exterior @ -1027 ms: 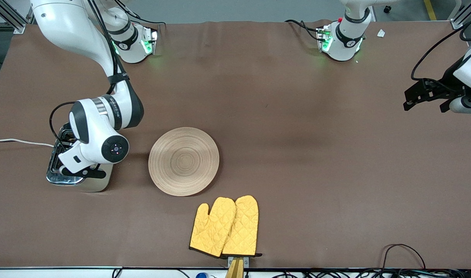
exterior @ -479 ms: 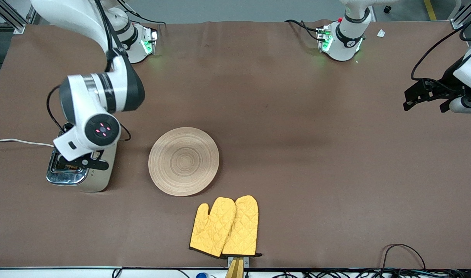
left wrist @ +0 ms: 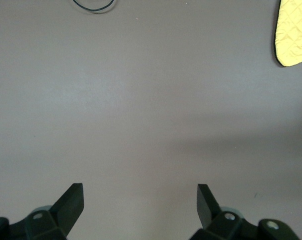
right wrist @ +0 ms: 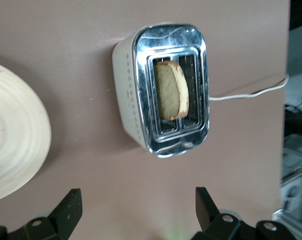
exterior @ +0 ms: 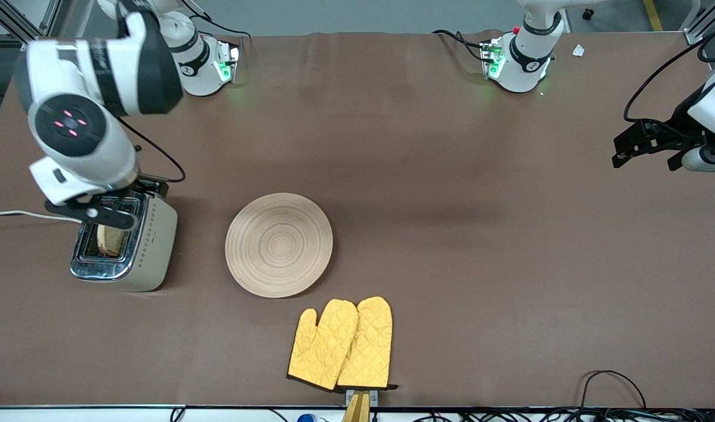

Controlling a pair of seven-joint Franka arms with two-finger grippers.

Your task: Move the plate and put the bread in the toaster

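Note:
The toaster (exterior: 149, 246) stands at the right arm's end of the table. The bread (exterior: 111, 239) stands upright in one of its slots, its top sticking out. In the right wrist view the toaster (right wrist: 141, 100) and the bread (right wrist: 171, 90) show from above. The plate (exterior: 279, 244) lies bare beside the toaster; its edge shows in the right wrist view (right wrist: 11, 145). My right gripper (exterior: 99, 202) is up in the air over the toaster's end toward the bases, open and empty (right wrist: 136, 205). My left gripper (exterior: 644, 143) waits at the left arm's end, open and empty (left wrist: 141, 200).
A pair of yellow oven mitts (exterior: 343, 343) lies nearer the front camera than the plate; one shows in the left wrist view (left wrist: 292, 32). The toaster's white cord (exterior: 23, 215) runs off the table's end. A black cable loop (exterior: 612, 381) lies near the front edge.
My right gripper has risen from the toaster top and drawn toward the bases. The bread now shows in the slot. The left arm has not moved.

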